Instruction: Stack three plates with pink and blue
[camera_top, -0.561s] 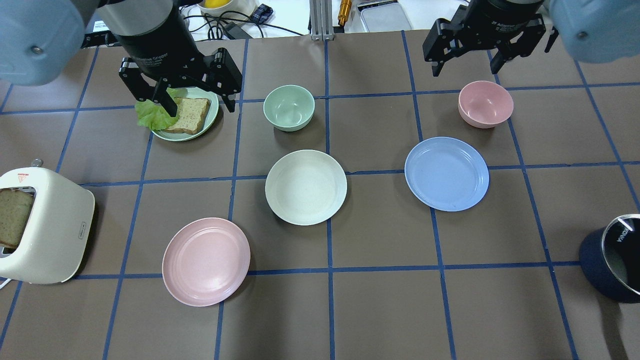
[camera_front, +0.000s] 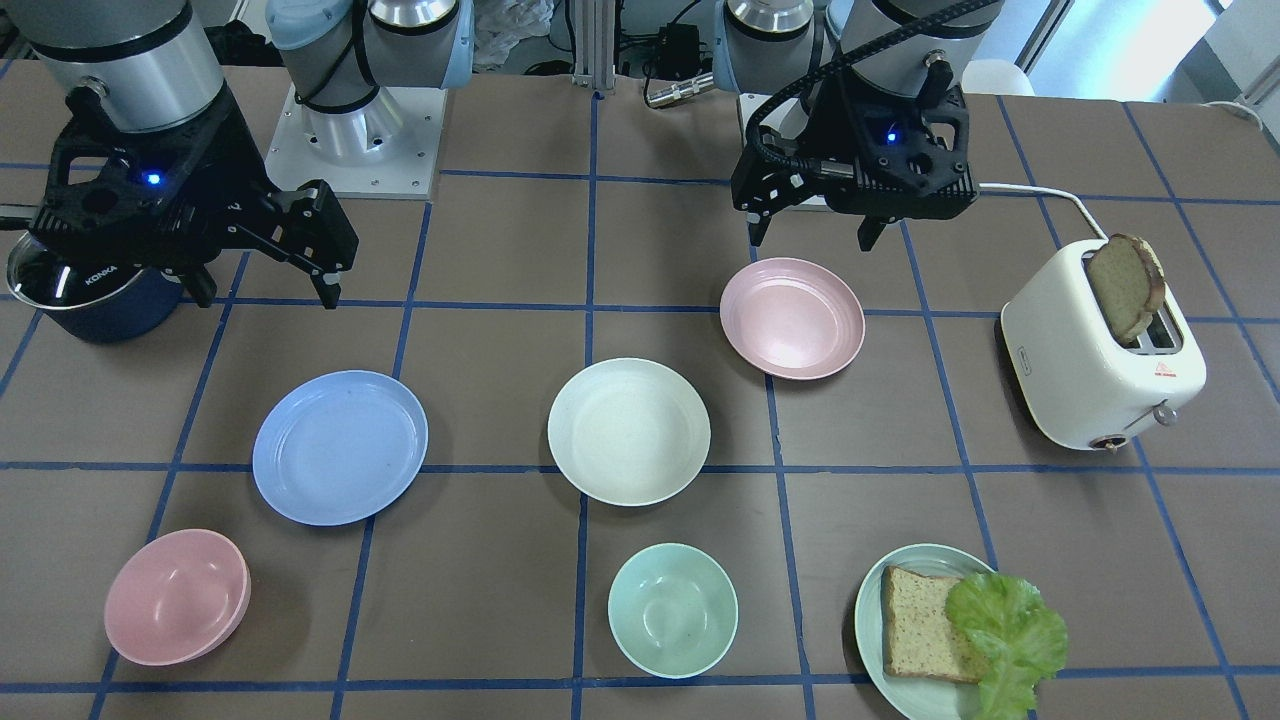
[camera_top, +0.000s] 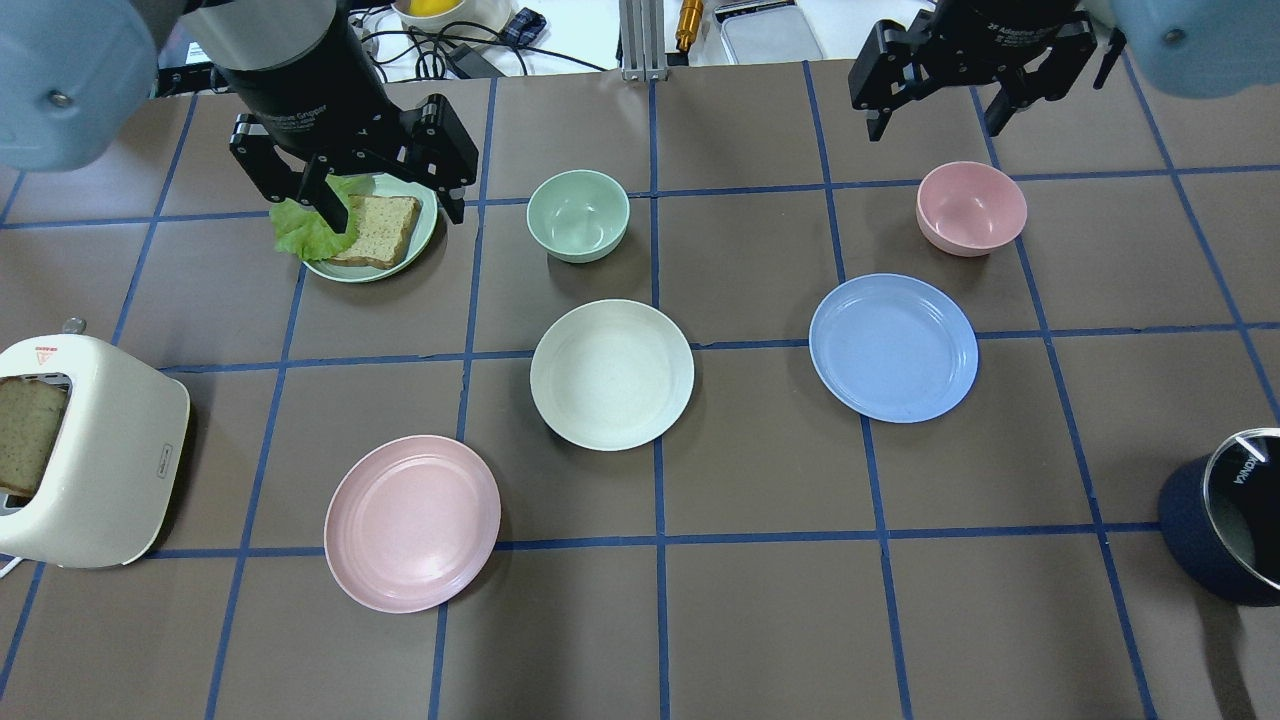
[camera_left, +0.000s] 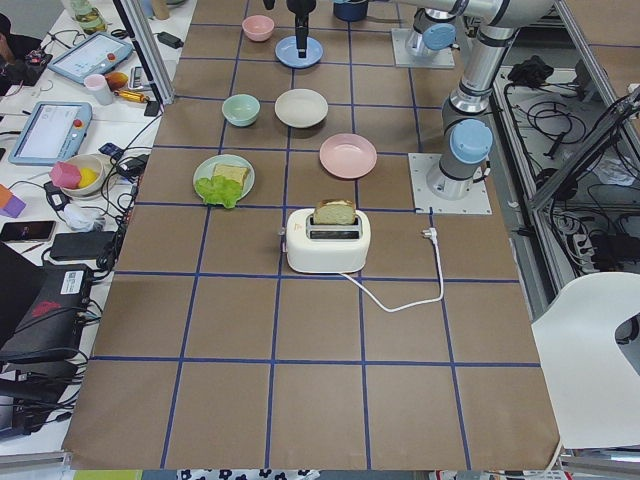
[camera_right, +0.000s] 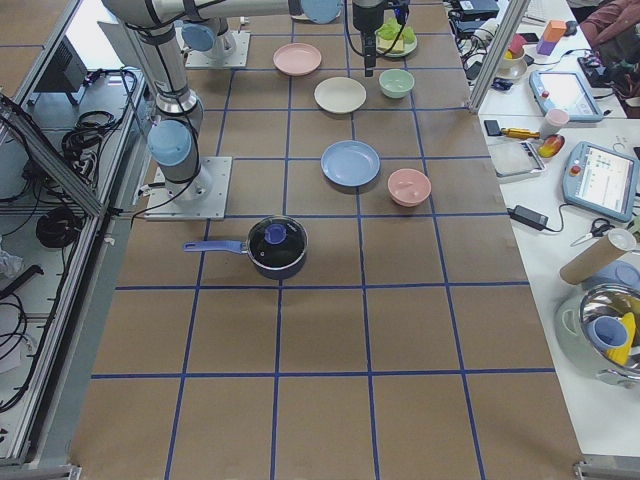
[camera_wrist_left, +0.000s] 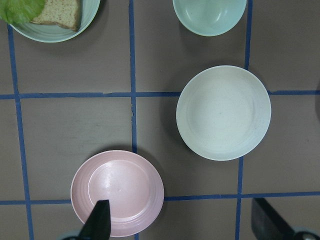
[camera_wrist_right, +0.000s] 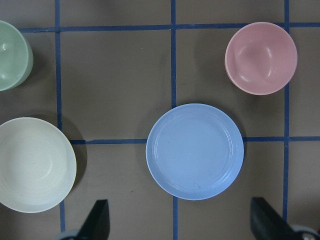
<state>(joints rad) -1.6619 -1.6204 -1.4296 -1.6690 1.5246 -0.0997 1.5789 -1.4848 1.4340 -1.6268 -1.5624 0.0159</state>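
Observation:
Three plates lie apart on the brown table. The pink plate is front left, the cream-white plate is in the middle, and the light blue plate is to the right. My left gripper is open and empty, high above the table; in its wrist view the pink plate lies under one fingertip. My right gripper is open and empty, high above the table; its wrist view shows the blue plate between the jaws.
A mint-green plate with bread and lettuce lies under the left gripper in the overhead view. A mint bowl and a pink bowl stand at the back. A toaster with bread is far left. A navy pot is far right.
Both grippers have barely moved, still open. The plates have not moved.

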